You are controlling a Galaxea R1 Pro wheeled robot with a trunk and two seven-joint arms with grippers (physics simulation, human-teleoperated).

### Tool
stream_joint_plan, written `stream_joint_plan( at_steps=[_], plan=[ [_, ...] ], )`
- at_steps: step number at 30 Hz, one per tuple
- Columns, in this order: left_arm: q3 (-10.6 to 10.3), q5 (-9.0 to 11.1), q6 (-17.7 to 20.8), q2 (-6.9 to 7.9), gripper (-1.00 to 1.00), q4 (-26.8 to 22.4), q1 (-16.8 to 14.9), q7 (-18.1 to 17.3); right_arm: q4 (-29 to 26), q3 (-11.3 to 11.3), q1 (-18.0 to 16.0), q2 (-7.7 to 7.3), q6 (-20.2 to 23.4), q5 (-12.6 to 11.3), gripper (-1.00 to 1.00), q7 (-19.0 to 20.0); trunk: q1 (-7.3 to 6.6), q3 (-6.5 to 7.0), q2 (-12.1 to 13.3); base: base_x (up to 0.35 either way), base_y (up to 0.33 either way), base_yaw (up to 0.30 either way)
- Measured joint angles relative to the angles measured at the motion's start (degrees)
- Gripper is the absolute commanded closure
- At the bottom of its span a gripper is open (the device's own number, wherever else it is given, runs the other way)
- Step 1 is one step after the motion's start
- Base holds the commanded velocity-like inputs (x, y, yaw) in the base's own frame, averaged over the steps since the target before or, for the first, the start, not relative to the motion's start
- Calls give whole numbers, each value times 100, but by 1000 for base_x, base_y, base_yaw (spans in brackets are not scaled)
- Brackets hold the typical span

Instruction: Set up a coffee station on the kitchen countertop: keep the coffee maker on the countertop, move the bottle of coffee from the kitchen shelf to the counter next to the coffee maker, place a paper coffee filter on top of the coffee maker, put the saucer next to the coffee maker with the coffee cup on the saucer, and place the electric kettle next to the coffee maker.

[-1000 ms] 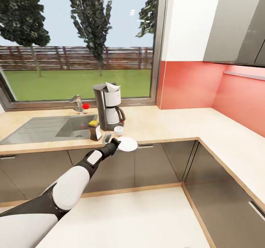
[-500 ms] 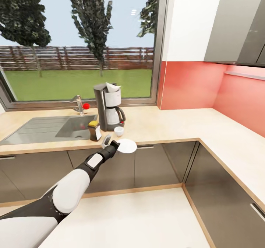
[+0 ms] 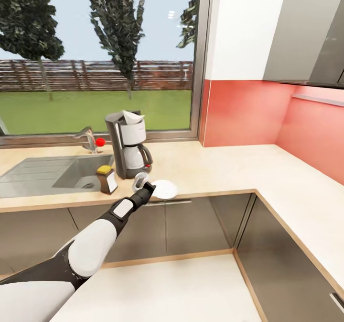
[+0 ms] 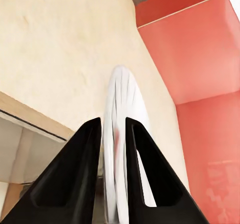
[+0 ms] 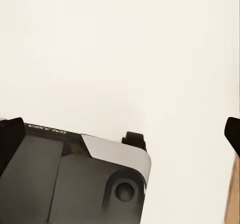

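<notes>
The coffee maker [image 3: 126, 145] stands on the counter [image 3: 215, 169] by the window, with a white paper filter [image 3: 132, 117] on top. To its left is the brown coffee bottle [image 3: 106, 179] with a yellow lid. My left gripper [image 3: 145, 188] is shut on the rim of the white saucer [image 3: 165, 189], held just over the counter's front edge, to the right of the coffee maker. In the left wrist view both fingers [image 4: 82, 174] pinch the saucer [image 4: 123, 104]. The white cup [image 3: 143, 175] peeks out behind that gripper. My right gripper [image 5: 121, 131] is open above the floor.
A sink [image 3: 43, 178] with a faucet [image 3: 88, 138] lies left of the bottle. The counter runs right to a red-walled corner [image 3: 282, 121] and turns toward me. Grey cabinets [image 3: 306, 30] hang above. The robot's dark base [image 5: 70, 179] lies under the right gripper.
The camera has shifted, so the scene slid left. My left gripper has carried the saucer from in front of the counter edge to just over the counter, right of the coffee maker.
</notes>
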Motion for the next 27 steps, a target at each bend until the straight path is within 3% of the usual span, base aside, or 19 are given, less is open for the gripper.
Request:
stream_joint_plan(
  at_steps=[10,15,21,27],
  plan=[
    [5,14,-15,0,100,-9,8,0,1,0,-1,5,6,-5,-100,1,1,-3,0,247,-179,81],
    [2,34,-643,-1,100,9,109,-37,0,0,0,4,5,-9,-100,2,3,-9,1,30,-20,109],
    [5,60,-790,-1,100,177,157,-289,-1,0,0,4,5,-9,-100,2,3,-9,1,3,-2,11],
    [5,74,-801,-1,100,223,160,-300,0,0,0,4,4,-9,-100,1,1,-9,0,82,-49,0]
  ],
)
